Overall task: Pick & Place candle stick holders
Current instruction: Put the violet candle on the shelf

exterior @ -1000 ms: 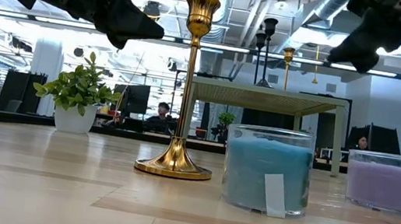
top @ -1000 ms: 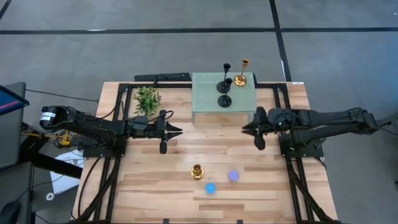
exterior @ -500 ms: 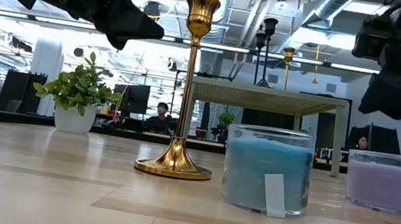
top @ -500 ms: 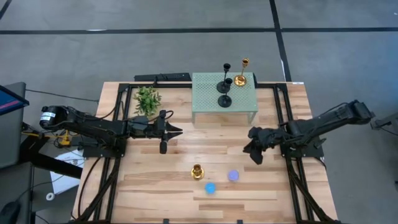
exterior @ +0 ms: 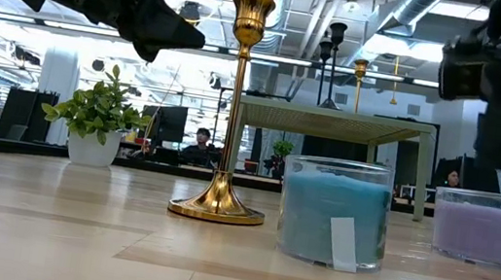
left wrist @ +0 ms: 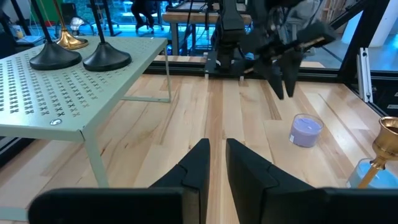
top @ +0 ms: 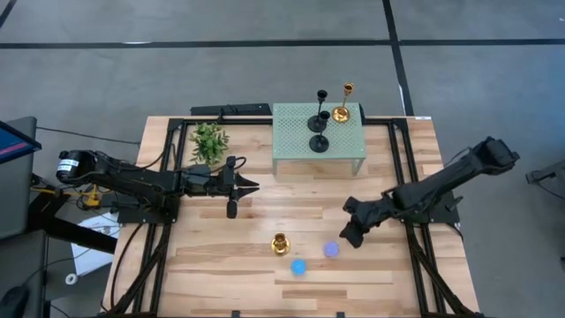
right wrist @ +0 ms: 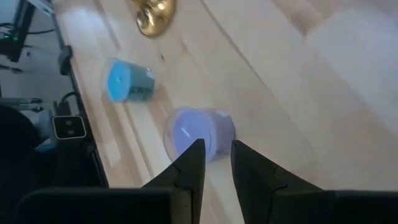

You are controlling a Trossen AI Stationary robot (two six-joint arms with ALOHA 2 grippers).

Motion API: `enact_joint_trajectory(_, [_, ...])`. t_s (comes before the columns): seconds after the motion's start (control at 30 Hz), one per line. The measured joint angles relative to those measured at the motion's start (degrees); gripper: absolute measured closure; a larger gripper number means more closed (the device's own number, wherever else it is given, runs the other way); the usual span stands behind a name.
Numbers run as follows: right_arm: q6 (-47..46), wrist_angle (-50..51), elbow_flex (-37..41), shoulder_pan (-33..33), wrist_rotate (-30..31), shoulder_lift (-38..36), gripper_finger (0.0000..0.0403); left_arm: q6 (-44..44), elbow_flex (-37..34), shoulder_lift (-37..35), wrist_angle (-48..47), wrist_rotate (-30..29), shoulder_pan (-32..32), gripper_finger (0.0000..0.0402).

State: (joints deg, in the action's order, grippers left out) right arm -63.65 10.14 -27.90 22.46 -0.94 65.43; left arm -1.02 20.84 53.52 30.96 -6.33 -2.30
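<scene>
Two robot hands hover empty over a wooden counter in the overhead frame: the right hand, lower right of centre, has its fingers nearly together with only a thin gap and grips nothing, poised just above and beside a purple candle jar; the left hand, left of centre, shows the same narrow gap and touches nothing. One gold candlestick holder stands upright on the counter at lower centre, beside a blue candle jar. Three more stand on the green perforated shelf at upper centre: a second gold holder and two black holders, the black pair close together. A potted plant sits left of the shelf. Compared with a second earlier, the right arm has swung from beside the shelf down toward the lower centre of the frame, closing on the purple jar, while the left arm has not moved and all four holders remain in place.
</scene>
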Motion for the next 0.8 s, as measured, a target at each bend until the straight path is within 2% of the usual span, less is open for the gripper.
enact_joint_trajectory(0.37, [-4.5, -0.6, -6.9, 2.3, -0.6, 10.8, 0.0333, 0.0, 0.0, 0.0, 0.2, 0.0, 0.0, 0.0349])
enact_joint_trajectory(0.63, [-3.9, 13.1, -13.9, 2.3, 1.0, 15.9, 0.0355, 0.0, 0.0, 0.0, 0.2, 0.0, 0.0, 0.0349])
enact_joint_trajectory(0.8, [-3.9, 13.5, -15.2, 2.3, 0.9, 16.6, 0.0371, 0.0, 0.0, 0.0, 0.2, 0.0, 0.0, 0.0349])
